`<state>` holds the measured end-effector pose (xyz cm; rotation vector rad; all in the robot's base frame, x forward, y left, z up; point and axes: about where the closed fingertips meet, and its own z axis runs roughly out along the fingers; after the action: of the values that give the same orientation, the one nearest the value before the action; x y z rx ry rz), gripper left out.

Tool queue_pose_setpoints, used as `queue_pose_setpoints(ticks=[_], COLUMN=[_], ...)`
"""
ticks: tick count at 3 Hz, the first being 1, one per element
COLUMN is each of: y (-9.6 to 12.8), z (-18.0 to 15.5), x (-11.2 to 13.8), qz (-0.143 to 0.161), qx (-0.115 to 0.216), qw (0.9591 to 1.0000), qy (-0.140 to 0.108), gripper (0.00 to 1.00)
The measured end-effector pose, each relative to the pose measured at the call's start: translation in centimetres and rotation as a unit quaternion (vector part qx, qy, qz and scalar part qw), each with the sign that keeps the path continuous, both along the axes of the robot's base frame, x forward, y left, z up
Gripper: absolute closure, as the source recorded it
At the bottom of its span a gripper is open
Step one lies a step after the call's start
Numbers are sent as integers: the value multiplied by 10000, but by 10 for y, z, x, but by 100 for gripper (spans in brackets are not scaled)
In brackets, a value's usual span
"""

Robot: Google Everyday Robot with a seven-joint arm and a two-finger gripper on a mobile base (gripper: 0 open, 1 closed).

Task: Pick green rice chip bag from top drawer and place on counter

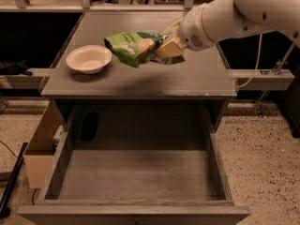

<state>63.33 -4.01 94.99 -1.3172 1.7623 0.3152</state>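
The green rice chip bag point(133, 47) is crinkled light green with pale round chips pictured on it. My gripper point(168, 48) is shut on the bag's right end and holds it over the middle of the counter point(197, 76), close above the surface. My white arm reaches in from the upper right. The top drawer point(136, 177) is pulled fully open below the counter, and its flat bottom shows only a dark object on it.
A white bowl point(89, 58) stands on the counter's left part, just left of the bag. A dark object point(89, 125) lies at the drawer's back left. A cardboard box point(40, 146) stands on the floor left of the cabinet.
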Motion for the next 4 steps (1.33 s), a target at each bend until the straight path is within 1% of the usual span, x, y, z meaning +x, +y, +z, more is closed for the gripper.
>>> queue_pose_setpoints(ticks=[1, 2, 3, 4], y=[-8, -16, -25, -26], z=[-17, -27, -46, -61], x=[23, 27, 23, 18], qz=[-116, -189, -260, -263], qx=[14, -12, -97, -193], qw=[9999, 9998, 9994, 9990], qy=[43, 90, 214, 317], gripper=[100, 100, 100, 100])
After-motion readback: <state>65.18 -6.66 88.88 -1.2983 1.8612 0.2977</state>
